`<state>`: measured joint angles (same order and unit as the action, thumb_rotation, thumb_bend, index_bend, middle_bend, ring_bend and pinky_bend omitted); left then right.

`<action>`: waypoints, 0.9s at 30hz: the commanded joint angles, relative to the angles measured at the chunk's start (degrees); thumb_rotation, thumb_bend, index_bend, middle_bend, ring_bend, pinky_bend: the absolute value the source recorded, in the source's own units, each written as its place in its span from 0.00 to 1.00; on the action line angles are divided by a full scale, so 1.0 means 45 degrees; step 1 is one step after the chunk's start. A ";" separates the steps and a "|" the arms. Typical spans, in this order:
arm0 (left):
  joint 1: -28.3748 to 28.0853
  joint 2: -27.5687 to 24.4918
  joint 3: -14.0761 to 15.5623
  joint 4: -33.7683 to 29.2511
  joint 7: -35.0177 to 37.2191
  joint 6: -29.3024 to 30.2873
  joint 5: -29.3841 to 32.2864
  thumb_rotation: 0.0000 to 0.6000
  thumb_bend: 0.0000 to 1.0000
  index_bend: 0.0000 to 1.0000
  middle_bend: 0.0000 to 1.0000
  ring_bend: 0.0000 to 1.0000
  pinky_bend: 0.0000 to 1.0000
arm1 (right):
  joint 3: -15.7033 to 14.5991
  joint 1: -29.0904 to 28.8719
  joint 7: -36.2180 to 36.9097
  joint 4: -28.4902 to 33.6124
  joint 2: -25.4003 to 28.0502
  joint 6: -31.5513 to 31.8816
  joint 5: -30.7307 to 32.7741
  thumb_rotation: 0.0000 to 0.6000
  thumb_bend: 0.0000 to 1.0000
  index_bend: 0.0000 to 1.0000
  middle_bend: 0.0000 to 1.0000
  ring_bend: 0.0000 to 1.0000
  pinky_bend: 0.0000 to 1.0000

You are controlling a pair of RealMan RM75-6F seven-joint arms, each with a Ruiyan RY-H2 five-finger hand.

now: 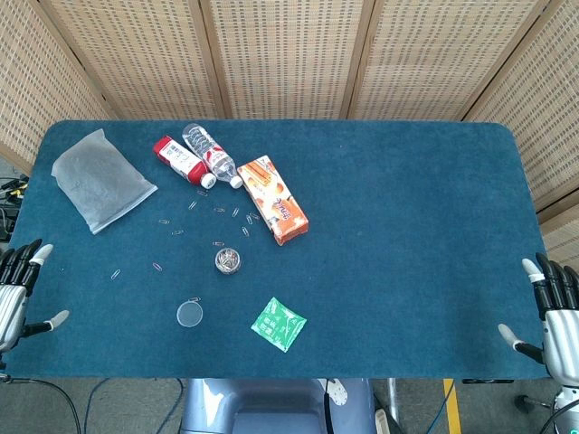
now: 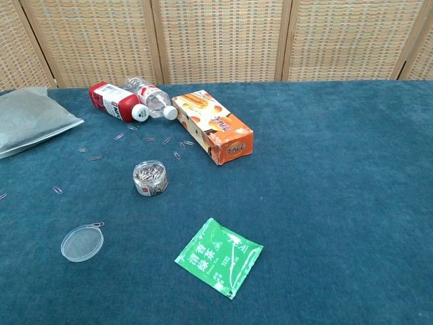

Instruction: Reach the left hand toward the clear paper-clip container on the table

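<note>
Paper-clip container (image 1: 228,261) stands uncapped mid-bench, its lid (image 1: 189,314) nearby. The left robot hand (image 1: 20,294), fingers spread and empty at the bench edge, should travel inward, clearing scattered clips (image 1: 158,267).

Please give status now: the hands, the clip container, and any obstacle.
Left hand and right hand open at table edges. Container upright, lid off beside it. Nothing in the way.

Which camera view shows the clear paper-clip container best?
The chest view: the paper-clip container appears large, upright, lidless, with clips visible through its wall. The head view shows it only from above, as a small round shape.
</note>
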<state>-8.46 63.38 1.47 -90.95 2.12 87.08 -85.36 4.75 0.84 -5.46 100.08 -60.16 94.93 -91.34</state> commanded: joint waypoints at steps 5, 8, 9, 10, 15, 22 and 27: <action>-0.0012 0.0100 -0.0066 0.0101 -0.0146 -0.0289 0.0021 1.00 0.10 0.00 0.00 0.00 0.00 | -0.0037 0.0015 -0.0068 -0.0056 -0.0106 -0.0041 -0.0052 1.00 0.00 0.01 0.00 0.00 0.00; -0.0173 0.0226 -0.0155 0.0228 -0.0255 -0.0624 0.0087 1.00 0.12 0.00 0.00 0.00 0.00 | -0.0064 0.0040 0.0012 -0.0015 -0.0083 -0.0041 -0.0043 1.00 0.00 0.01 0.00 0.00 0.00; -0.0349 0.0333 -0.0270 0.0364 -0.0295 -0.0823 0.0090 1.00 0.14 0.00 0.00 0.00 0.00 | -0.0077 0.0041 0.0060 0.0005 -0.0066 -0.0063 -0.0036 1.00 0.00 0.01 0.00 0.00 0.00; -0.0472 0.0429 -0.0367 0.0491 -0.0302 -0.0934 0.0092 1.00 0.15 0.02 0.00 0.00 0.00 | -0.0082 0.0033 0.0084 0.0009 -0.0054 -0.0084 -0.0036 1.00 0.00 0.01 0.00 0.00 0.00; -0.2175 0.1357 -0.0981 0.2164 -0.0373 -0.3012 -0.0023 1.00 0.23 0.26 0.00 0.00 0.00 | -0.0032 -0.0133 -0.0070 0.0005 -0.0105 -0.0451 0.0187 1.00 0.00 0.01 0.00 0.00 0.00; -0.4198 0.2948 -0.1208 0.4796 -0.0695 -0.5891 -0.0008 1.00 0.32 0.42 0.00 0.00 0.00 | 0.0204 -0.0360 -0.0585 -0.0005 -0.0250 -0.1080 0.1113 1.00 0.00 0.01 0.00 0.00 0.00; -0.4871 0.3956 -0.0998 0.6219 -0.0424 -0.7071 -0.0038 1.00 0.32 0.43 0.00 0.00 0.00 | 0.0342 -0.0417 -0.0825 -0.0002 -0.0351 -0.1171 0.1478 1.00 0.00 0.01 0.00 0.00 0.00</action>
<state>-28.37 78.61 -3.31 -65.79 -0.55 57.75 -85.46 6.17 -0.95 -8.97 100.09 -61.61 89.81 -84.91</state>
